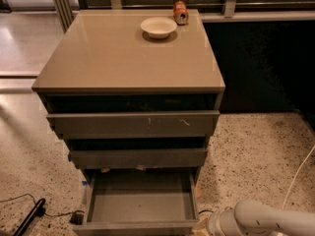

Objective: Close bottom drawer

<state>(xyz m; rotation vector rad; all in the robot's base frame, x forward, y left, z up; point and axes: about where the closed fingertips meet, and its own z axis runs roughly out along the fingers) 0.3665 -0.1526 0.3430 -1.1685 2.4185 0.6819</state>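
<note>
In the camera view the bottom drawer [141, 203] stands pulled far out, below the two other drawers under the counter [128, 58]. The hand [202, 225] is low, just beside the drawer's front right corner. I cannot tell if it is open or closed.

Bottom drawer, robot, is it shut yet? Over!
Gripper low at the drawer's front right corner. Bottom drawer pulled wide open, not yet shut. Black plug on floor by its front left corner.

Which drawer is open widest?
The bottom drawer, pulled out, inside showing; middle drawer and top drawer barely ajar. Gripper at the bottom drawer's front right corner.
</note>
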